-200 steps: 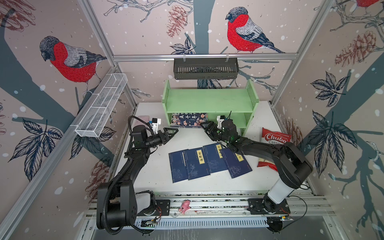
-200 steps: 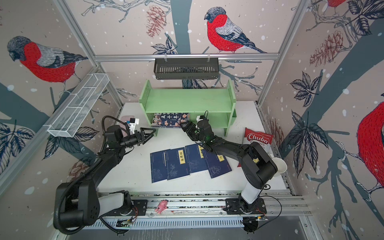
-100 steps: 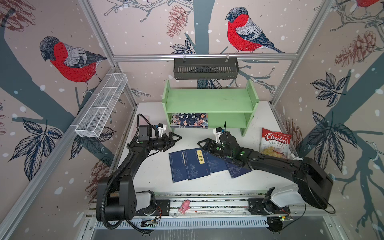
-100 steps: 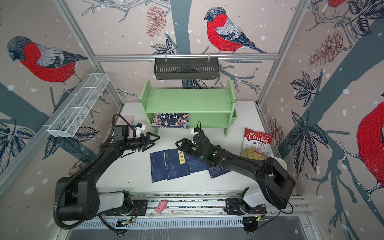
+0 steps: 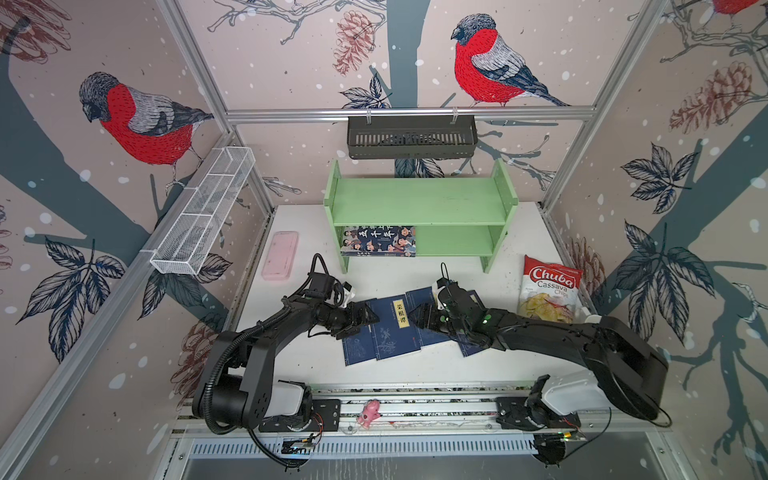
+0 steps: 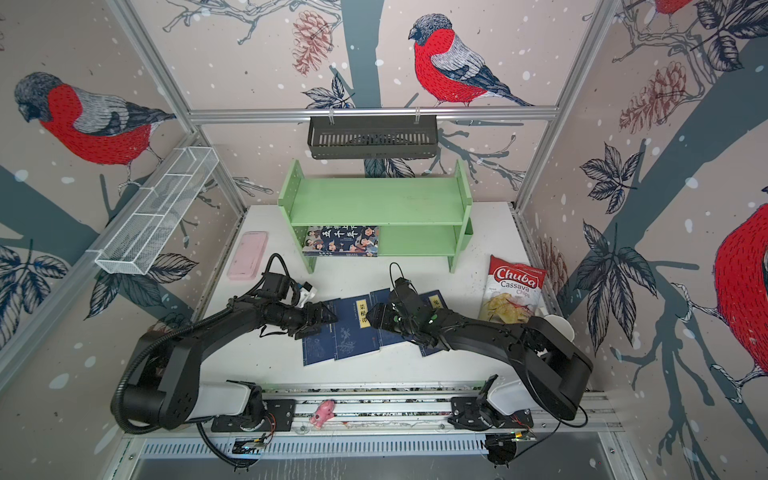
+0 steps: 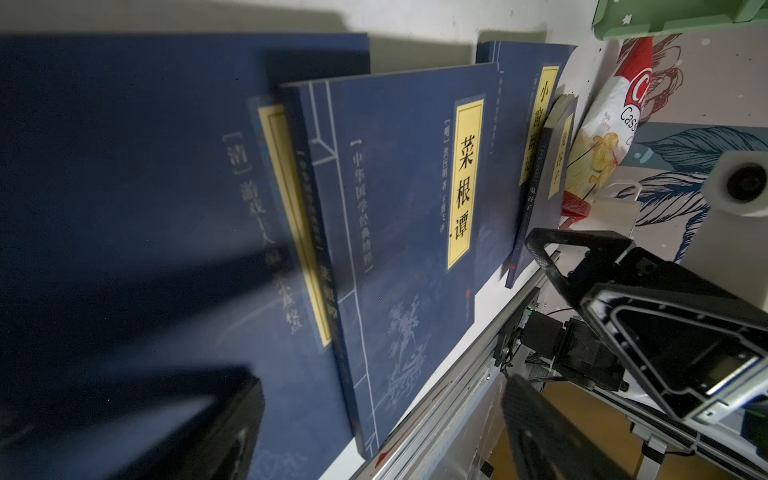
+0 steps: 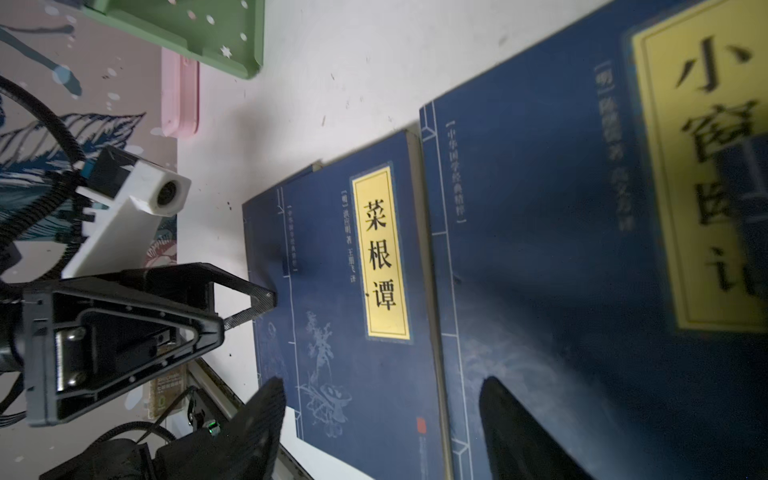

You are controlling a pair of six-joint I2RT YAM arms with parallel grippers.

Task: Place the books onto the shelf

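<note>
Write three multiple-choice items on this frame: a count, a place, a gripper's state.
1. How many navy books lie on the table? A two; B four; C six.
2. Where is the cartoon book? A the shelf's lower tier; B its top tier; C on the table.
3. The left gripper is: A shut on a navy book; B shut on the cartoon book; C open.
Key: 1 B, four overlap in a row; 2 A, it lies flat on the lower tier; 3 C, its jaws stand apart.

Navy book (image 5: 395, 332): 菜根谭. Snack bag (image 5: 548, 291): Chuba Cassava.
</note>
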